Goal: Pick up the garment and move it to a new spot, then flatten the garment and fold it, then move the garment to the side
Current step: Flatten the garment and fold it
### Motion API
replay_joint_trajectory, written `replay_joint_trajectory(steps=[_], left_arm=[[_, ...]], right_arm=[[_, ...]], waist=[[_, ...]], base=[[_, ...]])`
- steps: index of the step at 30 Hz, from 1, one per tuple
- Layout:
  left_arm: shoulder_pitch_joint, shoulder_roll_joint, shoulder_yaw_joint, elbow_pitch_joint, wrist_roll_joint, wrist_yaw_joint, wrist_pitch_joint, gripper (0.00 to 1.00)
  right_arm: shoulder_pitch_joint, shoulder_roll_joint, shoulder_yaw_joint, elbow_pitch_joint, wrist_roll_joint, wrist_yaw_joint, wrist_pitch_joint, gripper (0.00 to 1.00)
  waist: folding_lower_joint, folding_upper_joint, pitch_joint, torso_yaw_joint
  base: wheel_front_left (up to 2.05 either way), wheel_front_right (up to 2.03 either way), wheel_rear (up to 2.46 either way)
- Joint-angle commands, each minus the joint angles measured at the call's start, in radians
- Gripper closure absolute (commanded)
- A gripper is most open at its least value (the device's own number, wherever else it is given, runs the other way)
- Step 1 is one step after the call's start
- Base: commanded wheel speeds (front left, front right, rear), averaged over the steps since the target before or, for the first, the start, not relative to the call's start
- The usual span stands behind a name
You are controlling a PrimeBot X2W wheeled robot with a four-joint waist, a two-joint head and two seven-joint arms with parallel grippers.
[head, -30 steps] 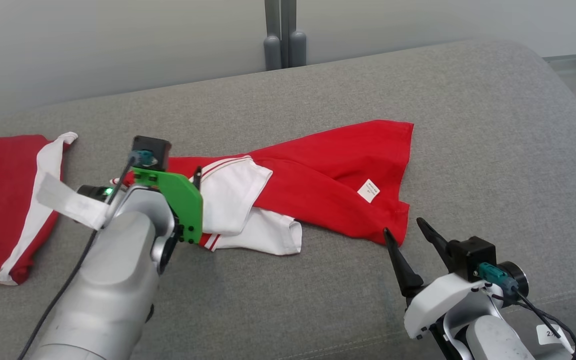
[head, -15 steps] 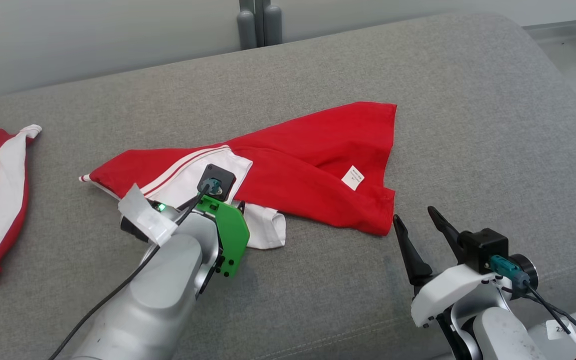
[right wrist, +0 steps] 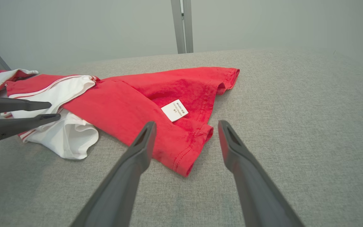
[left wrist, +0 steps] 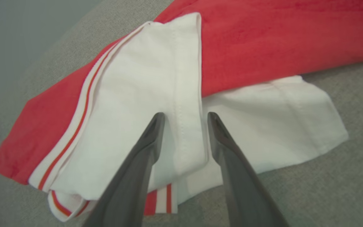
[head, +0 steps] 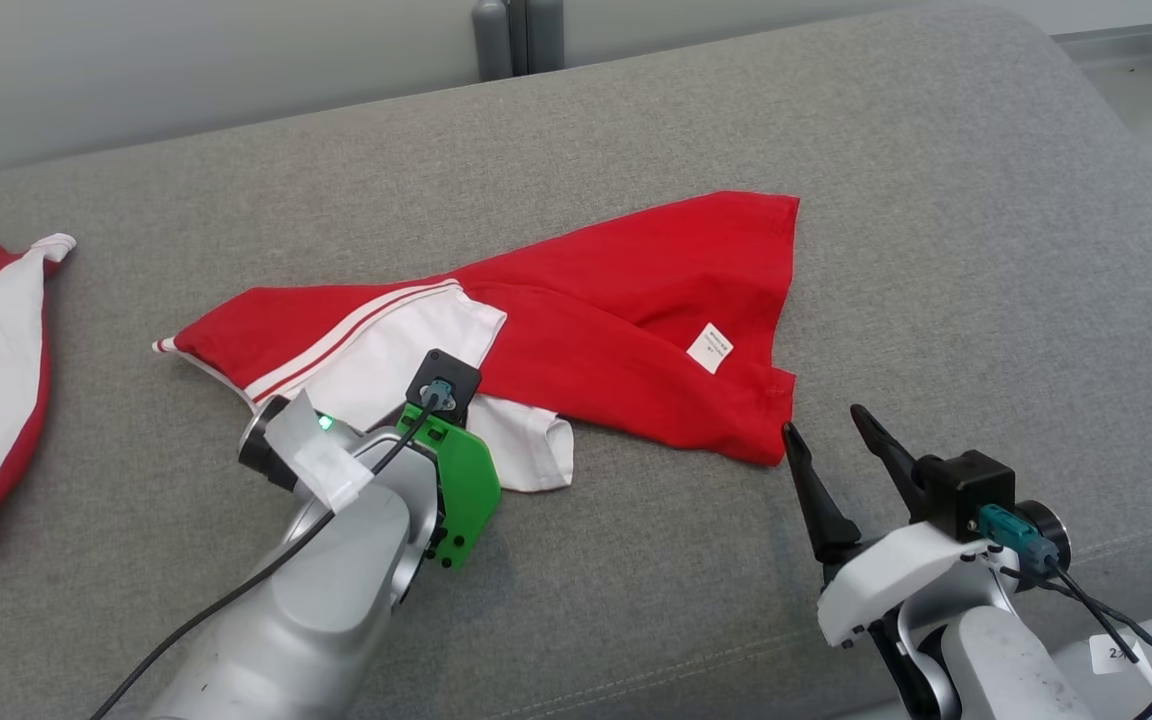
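— Where is the shirt [head: 626,330] lying?
— It's lying crumpled on the grey couch [head: 936,200]. The left hand [left wrist: 185,115] is gaping astride the white sleeve hem [left wrist: 187,94]. The right hand [right wrist: 187,123] is hovering open near the red corner [right wrist: 184,164].
— How's it going to handle?
— Light and limp, I'm guessing. Pinch the hems.
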Motion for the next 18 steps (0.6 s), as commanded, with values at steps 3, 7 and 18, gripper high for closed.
replay_joint_trajectory(steps=[3, 7, 18], left_arm=[[-0.010, 0.003, -0.001, 0.001, 0.000, 0.007, -0.023, 1.00], [-0.010, 0.018, 0.007, -0.001, -0.010, 0.012, -0.044, 1.00], [0.160, 0.176, 0.020, -0.218, -0.036, 0.044, -0.027, 1.00]], right_arm=[[-0.007, -0.001, -0.008, 0.006, 0.001, 0.000, -0.010, 0.00], [-0.007, -0.001, -0.015, 0.011, 0.000, 0.000, -0.014, 0.00], [0.028, -0.001, -0.036, 0.022, -0.006, 0.000, -0.009, 0.00]], waist=[[0.0000, 0.0000, 0.003, 0.011], [0.0000, 0.0000, -0.001, 0.030], [0.0000, 0.0000, -0.057, 0.116]], base=[[0.00, 0.00, 0.00], [0.00, 0.00, 0.00], [0.00, 0.00, 0.00]])
